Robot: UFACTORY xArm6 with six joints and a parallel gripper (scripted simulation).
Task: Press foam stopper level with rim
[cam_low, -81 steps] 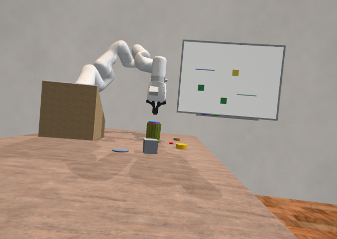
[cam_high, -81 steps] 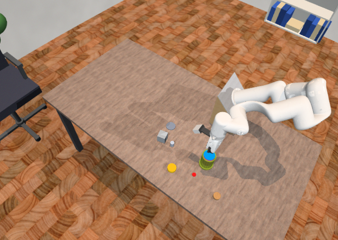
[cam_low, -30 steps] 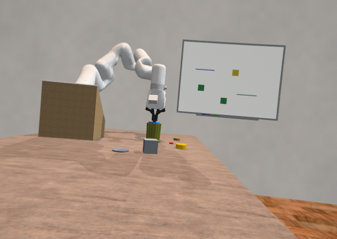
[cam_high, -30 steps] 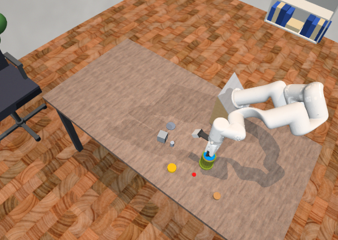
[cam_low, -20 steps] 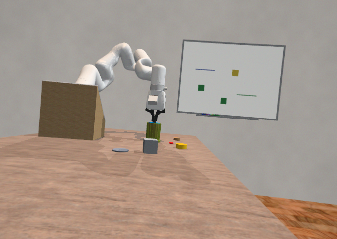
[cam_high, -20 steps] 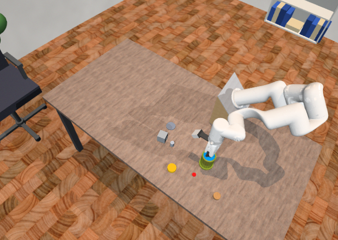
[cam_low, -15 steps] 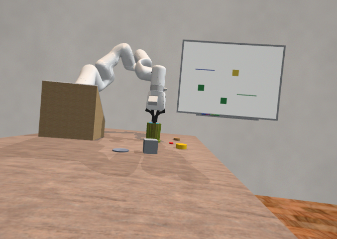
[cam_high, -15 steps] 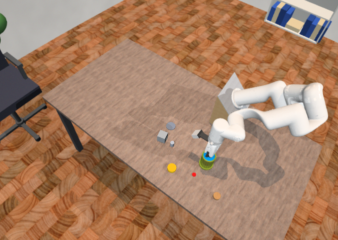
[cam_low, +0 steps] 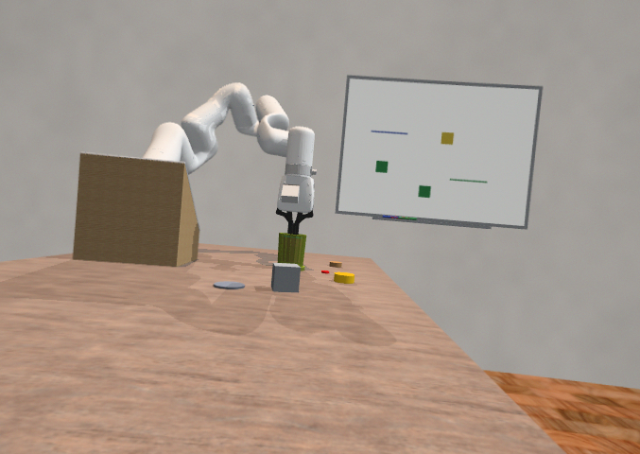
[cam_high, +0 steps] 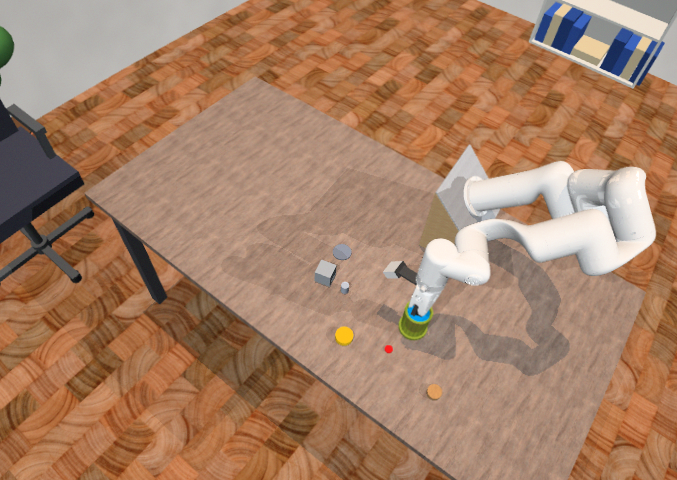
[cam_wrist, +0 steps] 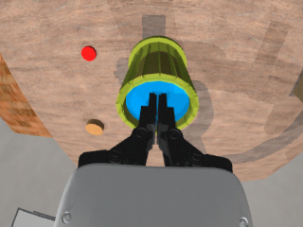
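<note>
The green ribbed jar (cam_high: 413,328) (cam_low: 290,250) (cam_wrist: 158,61) stands upright on the table. The blue top of the foam stopper (cam_high: 421,318) (cam_wrist: 137,96) lies inside the jar's mouth, below the rim; the inner wall shows around it in the wrist view. In the exterior view no blue shows above the rim. My gripper (cam_high: 415,310) (cam_low: 292,233) (cam_wrist: 156,104) is shut with nothing between the fingers. It points down into the mouth, and its fingertips are on the stopper's top near the middle. The contact spot itself is hidden by the fingers.
A red disc (cam_high: 388,349) (cam_low: 324,271) (cam_wrist: 88,53), an orange disc (cam_high: 434,391) (cam_low: 335,264) (cam_wrist: 95,127) and a yellow disc (cam_high: 344,335) (cam_low: 344,277) lie near the jar. A grey cube (cam_high: 324,272) (cam_low: 285,277), a small grey cylinder (cam_high: 344,287) and a flat grey disc (cam_high: 341,251) (cam_low: 229,285) lie farther off.
</note>
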